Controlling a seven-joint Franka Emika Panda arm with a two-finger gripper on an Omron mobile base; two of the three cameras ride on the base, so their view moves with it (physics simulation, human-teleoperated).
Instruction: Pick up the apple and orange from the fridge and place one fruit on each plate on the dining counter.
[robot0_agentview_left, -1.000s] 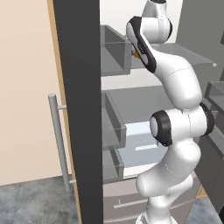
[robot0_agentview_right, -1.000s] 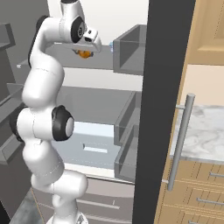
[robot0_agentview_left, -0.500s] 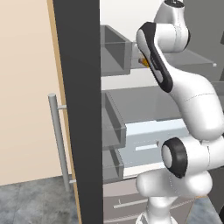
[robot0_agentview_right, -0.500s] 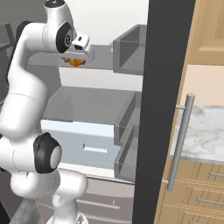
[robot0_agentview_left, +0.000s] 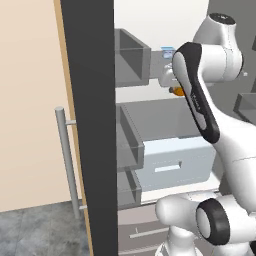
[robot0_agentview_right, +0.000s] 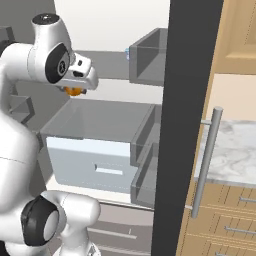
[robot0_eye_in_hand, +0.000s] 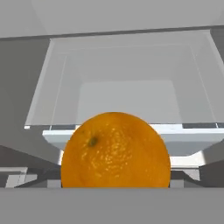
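Gripping orange (robot0_eye_in_hand: 115, 151) above drawer (robot0_eye_in_hand: 127, 105) rim

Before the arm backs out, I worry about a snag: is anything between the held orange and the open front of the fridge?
Nothing visible blocks it. The orange sits at the gripper, above the white drawer and left of the door bins of the fridge.

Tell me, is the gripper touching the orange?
Yes. The orange sits right at the gripper in the hand view, with the fingers pressing on it from both sides.
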